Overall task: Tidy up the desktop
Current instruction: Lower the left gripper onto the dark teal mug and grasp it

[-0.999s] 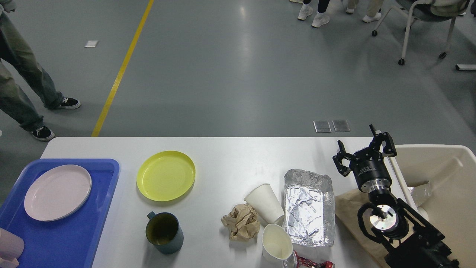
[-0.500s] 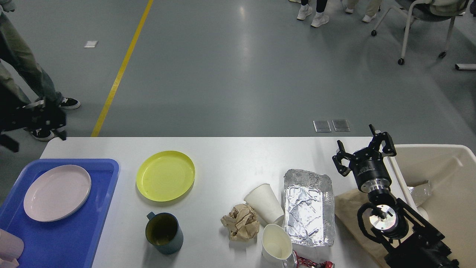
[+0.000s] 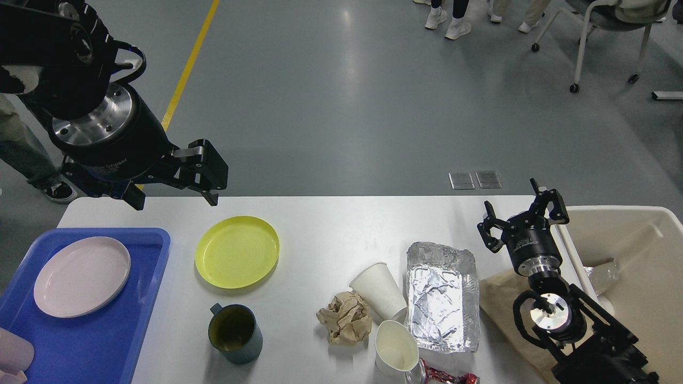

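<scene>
A blue tray [image 3: 133,298] at the near left holds a pale pink plate [image 3: 81,276]. Right of it lies a yellow plate [image 3: 237,252], with a dark teal mug [image 3: 235,333] nearer. Toward the middle sit crumpled brown paper [image 3: 345,318], two white paper cups [image 3: 380,290] [image 3: 396,349], a foil container [image 3: 442,304] and a red wrapper [image 3: 445,377]. A beige bin [image 3: 648,277] stands far right.

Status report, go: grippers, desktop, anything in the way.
Left gripper open, empty, above yellow plate. Right gripper open, empty. Desktop cluttered: cups, foil tray, crumpled paper.
</scene>
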